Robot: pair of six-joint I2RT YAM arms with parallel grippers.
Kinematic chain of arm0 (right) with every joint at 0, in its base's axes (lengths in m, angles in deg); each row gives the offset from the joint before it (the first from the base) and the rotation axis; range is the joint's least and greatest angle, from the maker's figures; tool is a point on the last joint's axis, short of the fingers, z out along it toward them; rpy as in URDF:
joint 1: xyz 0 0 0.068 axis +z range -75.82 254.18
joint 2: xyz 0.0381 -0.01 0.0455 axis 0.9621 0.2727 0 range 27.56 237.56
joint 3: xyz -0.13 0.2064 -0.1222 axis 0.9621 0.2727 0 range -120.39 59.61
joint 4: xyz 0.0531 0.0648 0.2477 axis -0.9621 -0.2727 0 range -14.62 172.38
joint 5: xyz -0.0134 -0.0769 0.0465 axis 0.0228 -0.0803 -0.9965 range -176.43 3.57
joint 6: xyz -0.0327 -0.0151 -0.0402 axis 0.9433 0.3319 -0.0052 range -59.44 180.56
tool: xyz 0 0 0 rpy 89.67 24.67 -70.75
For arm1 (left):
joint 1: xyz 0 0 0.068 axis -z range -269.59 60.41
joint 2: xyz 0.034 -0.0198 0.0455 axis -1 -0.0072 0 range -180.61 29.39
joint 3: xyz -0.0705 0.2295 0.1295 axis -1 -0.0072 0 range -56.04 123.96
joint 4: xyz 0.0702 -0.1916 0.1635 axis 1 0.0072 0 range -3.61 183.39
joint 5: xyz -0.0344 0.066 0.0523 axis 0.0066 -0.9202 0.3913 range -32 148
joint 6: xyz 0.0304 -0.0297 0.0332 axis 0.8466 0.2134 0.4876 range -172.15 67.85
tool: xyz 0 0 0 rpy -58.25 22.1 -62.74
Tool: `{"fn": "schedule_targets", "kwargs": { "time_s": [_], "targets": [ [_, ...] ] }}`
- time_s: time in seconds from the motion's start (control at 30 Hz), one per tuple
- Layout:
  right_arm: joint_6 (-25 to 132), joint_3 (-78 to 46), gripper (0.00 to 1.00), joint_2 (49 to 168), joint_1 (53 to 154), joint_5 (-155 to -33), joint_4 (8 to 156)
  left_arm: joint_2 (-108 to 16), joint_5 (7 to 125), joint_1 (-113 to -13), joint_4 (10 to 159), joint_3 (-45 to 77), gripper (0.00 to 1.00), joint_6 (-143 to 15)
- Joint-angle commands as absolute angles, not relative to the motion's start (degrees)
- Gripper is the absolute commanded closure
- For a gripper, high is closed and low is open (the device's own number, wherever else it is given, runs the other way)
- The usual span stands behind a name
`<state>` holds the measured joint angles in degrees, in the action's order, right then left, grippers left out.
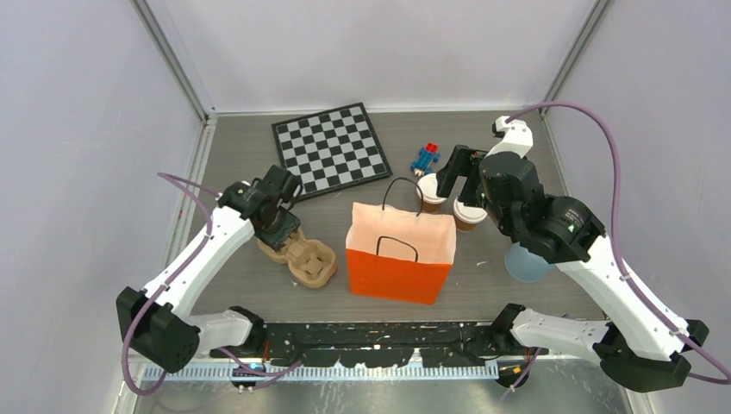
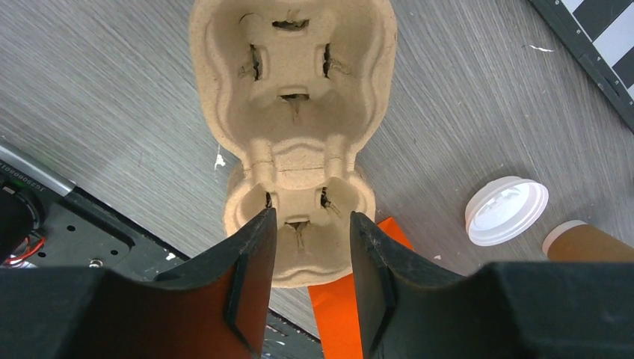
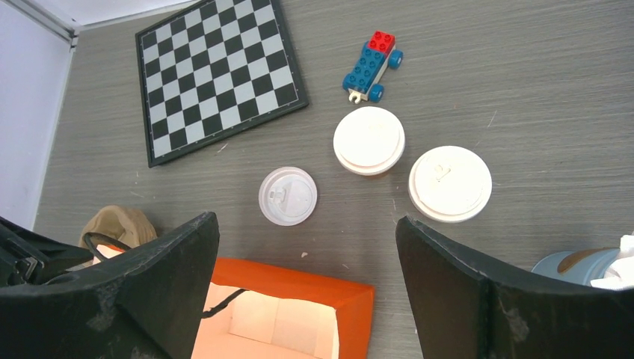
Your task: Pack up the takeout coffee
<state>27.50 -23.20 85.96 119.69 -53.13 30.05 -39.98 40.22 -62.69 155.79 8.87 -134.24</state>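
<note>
Coffee cups [image 3: 368,140] [image 3: 450,183] stand just beside each other on the grey table [image 3: 523,90], at the back on the right. Both are brown and have white lids on. A loose white lid [image 3: 288,196] lies flat on the table near them, on the side toward the checkered board [image 1: 332,151].

An orange paper bag [image 1: 396,274] stands open in the middle of the table, close to the cups. The cups are outside the bag.

The right gripper [image 3: 306,219] hangs above the cups and the loose lid. Its fingers are spread wide and hold nothing.

The left gripper [image 2: 312,218] is well above the tan cup tray [image 2: 291,90], which lies on the table to the left of the bag. Its fingers are part way apart with a narrow gap, over one end of the tray. They do not touch it.

A small red and blue block car [image 3: 371,63] sits between the board and the cups. A pale blue tumbler [image 1: 526,263] stands on the right, partly under the right arm.
</note>
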Motion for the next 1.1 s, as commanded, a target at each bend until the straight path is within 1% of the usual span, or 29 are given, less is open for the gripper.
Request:
{"fn": "schedule_targets", "kwargs": {
  "time_s": [0.0,0.07,0.43,0.67,1.07],
  "targets": [
    [27.6,-22.7,0.08,84.79,119.41,-53.42,31.64,-41.13,39.68,-63.05,152.86,8.42,0.57,-135.49],
    [27.54,-22.39,0.08,84.87,119.44,-53.64,32.03,-41.72,39.89,-63.03,150.82,7.36,0.57,-134.97],
    [28.5,-22.41,0.08,84.24,119.4,-52.22,31.92,-46.05,39.63,-63.03,151.59,5.98,0.53,-135.41],
    [28.52,-22.01,0.08,84.11,119.44,-51.69,31.74,-47.8,39.9,-63.04,152.26,5.18,0.49,-135.65],
    [28.29,-21.4,0.08,83.04,119.43,-51.5,31.03,-49.58,40.39,-63.0,148.72,3.13,0.5,-136.96]
  ]
}}
